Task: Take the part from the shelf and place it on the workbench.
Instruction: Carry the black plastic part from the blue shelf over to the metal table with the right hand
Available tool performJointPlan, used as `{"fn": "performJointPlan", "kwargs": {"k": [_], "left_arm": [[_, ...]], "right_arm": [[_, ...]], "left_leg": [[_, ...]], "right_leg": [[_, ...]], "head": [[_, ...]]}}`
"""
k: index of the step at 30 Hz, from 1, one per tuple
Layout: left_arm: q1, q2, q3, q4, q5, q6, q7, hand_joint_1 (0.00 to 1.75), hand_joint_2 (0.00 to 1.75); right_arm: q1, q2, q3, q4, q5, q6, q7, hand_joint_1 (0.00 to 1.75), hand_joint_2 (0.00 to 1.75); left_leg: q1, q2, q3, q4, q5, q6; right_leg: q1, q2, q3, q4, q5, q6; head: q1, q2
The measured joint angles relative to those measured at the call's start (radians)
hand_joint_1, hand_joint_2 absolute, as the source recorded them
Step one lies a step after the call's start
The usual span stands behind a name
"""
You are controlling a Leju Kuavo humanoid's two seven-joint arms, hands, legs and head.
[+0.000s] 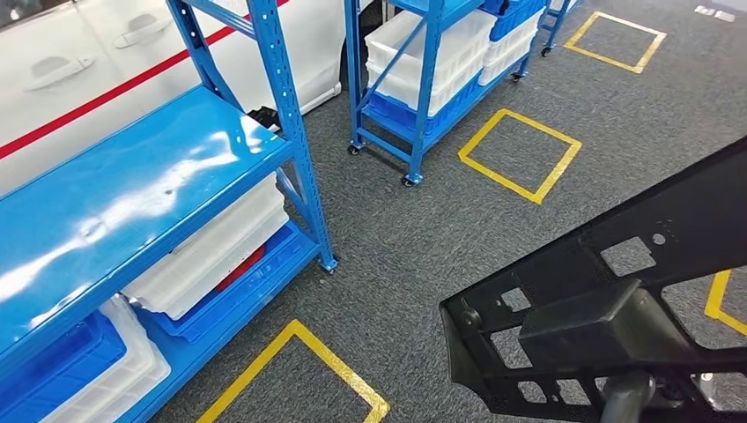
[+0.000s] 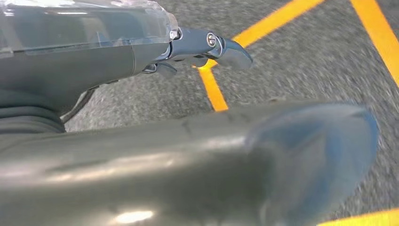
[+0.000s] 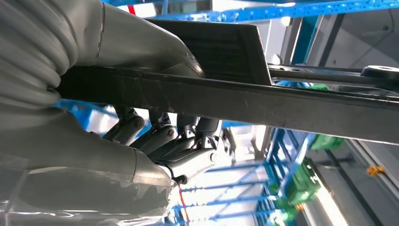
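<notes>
risk first: you are carrying a long black perforated bracket (image 1: 608,308) low at the right of the head view, over the grey carpet (image 1: 414,238) and well apart from the blue shelf (image 1: 132,194) at the left. your right hand (image 3: 155,141) grips it: in the right wrist view the thick grey thumb lies across one face of the bar and the darker fingers (image 3: 160,136) curl against the opposite face, so the part is clamped between them. no workbench shows, so judge the task as mid-carry, with the placing step not yet done.

your left hand (image 2: 207,52) hangs over the carpet and a yellow floor line (image 2: 214,89); it holds nothing, but the wrist view shows too little of its fingers to tell whether they are spread or curled.

what could go wrong from here:
- the bracket reaches far beyond the grip, up toward the right edge of the head view. that overhang could twist it in the hand, and a single-hand clamp on a flat bar may let it slide.
- a turn made near the wheeled blue rack (image 1: 423,79) with its white bins (image 1: 432,53) could swing the far end into an upright.
- the part hides the floor before your right side, so you may misjudge footing there.
</notes>
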Motion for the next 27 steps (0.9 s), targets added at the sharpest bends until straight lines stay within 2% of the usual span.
{"fn": "performJointPlan", "kwargs": {"k": [1,3,4,5,7,8,9,10,11,12,13,15,16,18,19,21,22,23,24,25,26,27], "left_arm": [[0.000,0.002,0.000,0.000,-0.002,-0.002,0.001,0.00,0.00],[-0.004,0.004,-0.003,0.000,-0.007,-0.004,0.001,0.00,0.00],[-0.006,0.004,-0.005,0.000,-0.010,-0.004,0.000,0.00,0.00],[-0.008,0.006,-0.007,0.000,-0.012,-0.004,0.000,0.00,0.00],[-0.008,0.007,-0.007,0.000,-0.013,-0.003,-0.002,0.00,0.00],[-0.006,0.007,-0.007,0.000,-0.014,-0.002,-0.003,0.00,0.00],[-0.005,0.008,-0.007,0.000,-0.016,-0.002,-0.003,0.00,0.00],[-0.005,0.008,-0.007,0.000,-0.018,-0.002,-0.004,0.00,0.00],[-0.006,0.008,-0.007,0.000,-0.020,-0.002,-0.005,0.00,0.00],[-0.007,0.008,-0.007,0.000,-0.021,-0.001,-0.006,0.00,0.00],[-0.008,0.008,-0.008,0.000,-0.023,-0.001,-0.006,0.00,0.00],[-0.009,0.008,-0.009,0.000,-0.030,0.000,-0.005,0.00,0.00],[-0.010,0.009,-0.011,0.000,-0.035,0.002,-0.005,0.00,0.00],[-0.013,0.010,-0.018,0.000,-0.045,0.004,-0.003,0.00,0.00],[-0.014,0.011,-0.020,0.000,-0.047,0.004,-0.002,0.00,0.00],[-0.014,0.012,-0.022,0.000,-0.051,0.010,-0.002,0.00,0.00],[-0.013,0.013,-0.022,0.000,-0.053,0.015,-0.006,0.00,0.00],[-0.011,0.014,-0.023,0.000,-0.055,0.021,-0.012,0.00,0.00],[-0.009,0.014,-0.023,0.000,-0.056,0.025,-0.020,0.00,0.00],[-0.007,0.014,-0.022,0.000,-0.058,0.028,-0.030,0.00,0.00],[-0.006,0.015,-0.022,0.000,-0.060,0.030,-0.039,0.00,0.00],[-0.006,0.015,-0.022,0.000,-0.063,0.031,-0.047,0.00,0.00]], "right_arm": [[0.001,0.000,0.004,-0.001,0.006,-0.006,0.000,1.75,1.75],[0.007,0.000,0.011,-0.005,0.013,-0.018,0.000,1.75,1.75],[0.010,0.000,0.012,-0.008,0.014,-0.024,0.000,1.75,1.75],[0.012,0.000,0.014,-0.010,0.015,-0.031,0.000,1.75,1.75],[0.013,-0.001,0.015,-0.014,0.015,-0.038,0.000,1.75,1.75],[0.013,-0.001,0.016,-0.014,0.015,-0.040,0.000,1.75,1.75],[0.014,-0.001,0.016,-0.014,0.015,-0.041,0.000,1.75,1.75],[0.015,-0.001,0.016,-0.014,0.015,-0.042,0.001,1.75,1.75],[0.016,-0.001,0.016,-0.014,0.014,-0.043,0.001,1.75,1.75],[0.017,-0.001,0.016,-0.014,0.013,-0.043,0.001,1.75,1.75],[0.017,-0.001,0.016,-0.014,0.011,-0.043,0.001,1.75,1.75],[0.017,-0.001,0.015,-0.014,0.005,-0.039,0.001,1.75,1.75],[0.018,-0.001,0.014,-0.014,0.003,-0.037,0.001,1.75,1.75],[0.019,-0.001,0.012,-0.014,-0.001,-0.034,0.001,1.75,1.75],[0.020,-0.001,0.010,-0.014,-0.002,-0.033,0.001,1.75,1.75],[0.019,-0.001,0.008,-0.015,0.000,-0.031,0.001,1.75,1.75],[0.018,0.000,0.006,-0.017,0.003,-0.036,0.000,1.75,1.75],[0.017,0.000,0.006,-0.021,0.008,-0.045,0.001,1.75,1.75],[0.016,0.000,0.004,-0.026,0.012,-0.058,0.001,1.75,1.75],[0.016,0.000,0.003,-0.034,0.015,-0.073,0.001,1.75,1.75],[0.016,0.000,0.002,-0.043,0.016,-0.085,0.001,1.75,1.75],[0.016,0.000,-0.001,-0.052,0.015,-0.094,0.001,1.75,1.75]], "left_leg": [[-0.002,-0.011,0.004,-0.015,0.000,0.002],[-0.002,0.008,0.006,-0.025,0.007,0.008],[-0.001,0.021,0.008,-0.032,0.014,0.013],[0.001,0.036,0.009,-0.040,0.021,0.019],[-0.001,0.068,0.007,-0.048,0.030,0.028],[-0.003,0.085,0.004,-0.047,0.031,0.030],[-0.005,0.102,0.001,-0.046,0.031,0.029],[-0.006,0.119,-0.001,-0.044,0.030,0.029],[-0.007,0.135,-0.003,-0.043,0.030,0.029],[-0.007,0.149,-0.003,-0.042,0.029,0.027],[-0.007,0.161,-0.001,-0.040,0.027,0.024],[-0.012,0.180,0.001,-0.035,0.020,0.014],[-0.014,0.189,0.003,-0.034,0.017,0.009],[-0.016,0.206,0.008,-0.034,0.014,0.000],[-0.014,0.199,0.009,-0.029,0.008,-0.005],[-0.010,0.150,-0.011,0.026,-0.036,-0.014],[-0.007,0.117,-0.035,0.083,-0.073,-0.017],[-0.006,0.098,-0.066,0.153,-0.110,-0.019],[-0.005,0.089,-0.094,0.215,-0.135,-0.020],[-0.005,0.085,-0.110,0.249,-0.140,-0.020],[-0.005,0.083,-0.108,0.244,-0.123,-0.018],[-0.005,0.078,-0.089,0.201,-0.089,-0.016]], "right_leg": [[-0.003,0.012,-0.005,0.000,0.004,0.007],[-0.007,0.034,-0.012,-0.003,0.013,0.023],[-0.006,0.024,-0.017,0.002,0.011,0.028],[-0.003,0.001,-0.028,0.021,-0.004,0.032],[0.002,-0.066,-0.074,0.119,-0.066,0.034],[0.002,-0.086,-0.104,0.185,-0.100,0.036],[0.002,-0.096,-0.127,0.239,-0.120,0.038],[0.002,-0.101,-0.133,0.263,-0.123,0.039],[0.002,-0.106,-0.120,0.249,-0.109,0.039],[0.002,-0.115,-0.086,0.197,-0.082,0.038],[0.003,-0.135,-0.040,0.124,-0.056,0.036],[0.009,-0.171,0.025,0.012,-0.029,0.024],[0.012,-0.179,0.037,-0.011,-0.027,0.016],[0.013,-0.158,0.033,-0.016,-0.024,0.003],[0.011,-0.147,0.032,-0.019,-0.020,-0.004],[0.006,-0.126,0.029,-0.024,-0.011,-0.016],[0.006,-0.116,0.025,-0.024,-0.008,-0.020],[0.006,-0.104,0.021,-0.023,-0.006,-0.023],[0.007,-0.090,0.017,-0.021,-0.005,-0.024],[0.008,-0.075,0.014,-0.019,-0.004,-0.024],[0.008,-0.059,0.012,-0.015,-0.004,-0.023],[0.008,-0.044,0.012,-0.012,-0.004,-0.023]], "head": [[0.000,0.000],[0.000,0.000],[0.000,0.000],[0.002,0.000],[0.005,0.000],[0.006,0.000],[0.006,0.000],[0.006,0.000],[0.006,0.000],[0.006,0.000],[0.006,0.000],[0.005,0.000],[0.004,0.000],[0.004,0.000],[0.003,0.000],[0.002,0.000],[0.001,0.000],[0.000,0.000],[0.000,0.000],[0.000,0.000],[0.000,0.000],[0.000,0.000]]}}
